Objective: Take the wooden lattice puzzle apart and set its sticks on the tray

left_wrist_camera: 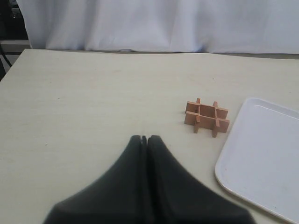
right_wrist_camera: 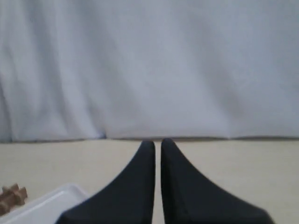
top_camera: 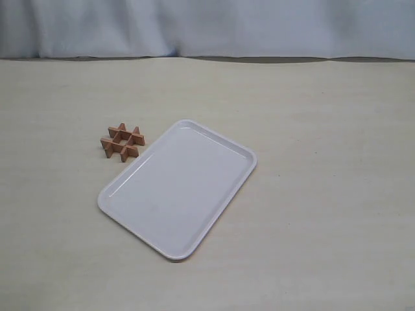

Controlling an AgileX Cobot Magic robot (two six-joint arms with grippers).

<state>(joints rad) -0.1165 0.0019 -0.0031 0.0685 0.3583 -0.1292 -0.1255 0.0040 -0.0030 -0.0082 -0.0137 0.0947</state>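
Observation:
The wooden lattice puzzle (top_camera: 122,142) stands assembled on the table, its four reddish-brown sticks interlocked, just off the far-left corner of the white tray (top_camera: 178,188). The tray holds nothing. Neither gripper shows in the exterior view. In the left wrist view my left gripper (left_wrist_camera: 146,138) is shut and holds nothing, well short of the puzzle (left_wrist_camera: 207,116) and the tray (left_wrist_camera: 261,154). In the right wrist view my right gripper (right_wrist_camera: 158,142) has its fingers together with only a sliver between them and holds nothing. The puzzle (right_wrist_camera: 11,197) and a tray corner (right_wrist_camera: 51,200) sit at that view's edge.
A pale beige tabletop (top_camera: 324,194) spreads around the tray. A white-blue cloth backdrop (top_camera: 207,26) hangs along the table's far edge.

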